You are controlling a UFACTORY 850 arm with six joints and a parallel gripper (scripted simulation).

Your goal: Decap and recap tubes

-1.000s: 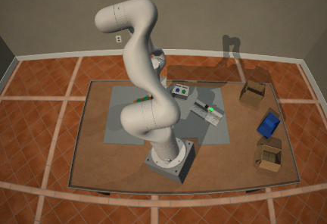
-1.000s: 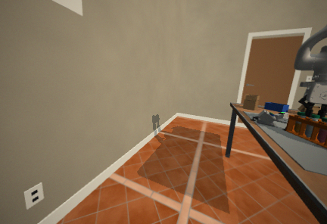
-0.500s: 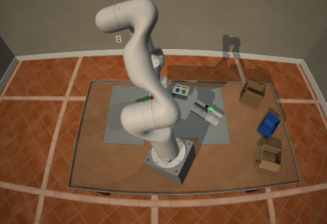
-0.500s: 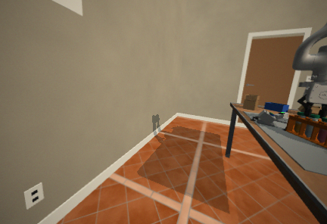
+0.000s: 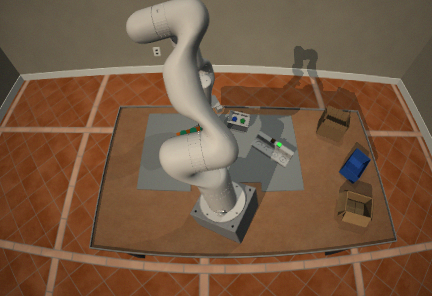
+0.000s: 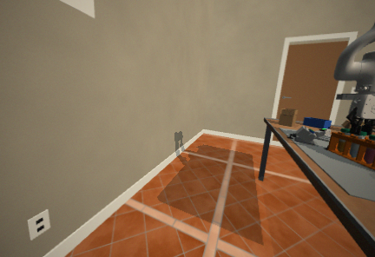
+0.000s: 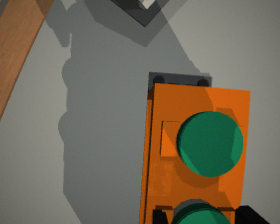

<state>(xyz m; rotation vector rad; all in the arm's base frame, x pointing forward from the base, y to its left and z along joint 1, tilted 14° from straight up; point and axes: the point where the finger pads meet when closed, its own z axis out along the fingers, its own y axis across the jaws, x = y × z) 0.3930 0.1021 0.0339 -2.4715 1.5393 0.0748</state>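
The orange decapping station holds tubes with green caps; the arm partly hides it in the top view. My gripper is open, its fingers on either side of the tube 3 cap with a small gap. That cap sits on its tube. The tube 4 cap is on at the station's end. Whether the caps are tight cannot be told. The cap tray shows no green cap in its nests, and its green lamp is lit. The key housing has the blue CYCLE key and green READY key.
The housing stands between the station and the cap tray, near the table's back edge. At the right side of the table are a blue bin and two open cardboard boxes, one at the back and one nearer the front.
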